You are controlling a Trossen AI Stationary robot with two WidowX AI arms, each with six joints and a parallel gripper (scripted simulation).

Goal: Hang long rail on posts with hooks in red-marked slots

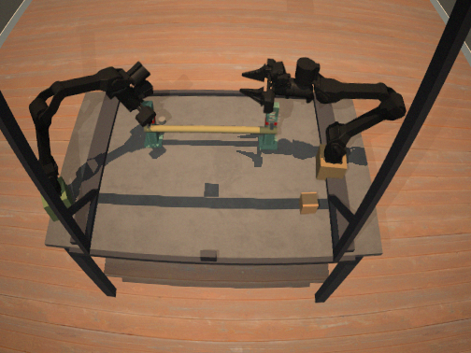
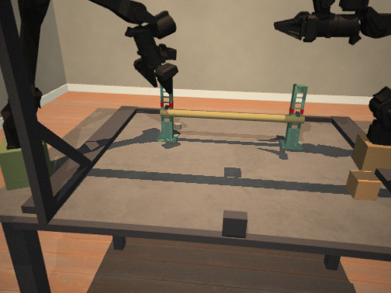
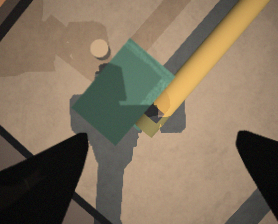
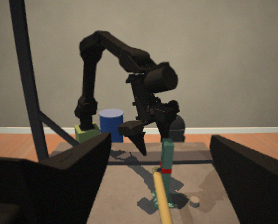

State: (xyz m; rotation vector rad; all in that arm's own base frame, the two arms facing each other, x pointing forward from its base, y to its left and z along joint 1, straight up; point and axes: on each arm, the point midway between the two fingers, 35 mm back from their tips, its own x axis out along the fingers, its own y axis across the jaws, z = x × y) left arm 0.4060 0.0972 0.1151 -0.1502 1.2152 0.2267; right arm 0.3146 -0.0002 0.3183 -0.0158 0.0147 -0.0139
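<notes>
Rail spans the two posts in my top view; my right gripper stands open, empty. Exterior: both grippers are above the rail, apart from it. Left wrist: my left gripper is wide open. Right wrist: the rail's far end meets a post at its red mark

Rail across two posts.

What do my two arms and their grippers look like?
Both arms are matte black with chunky rounded joints. The left gripper and right gripper each have two black, tapering fingers. I see no coloured markings on them.
</notes>
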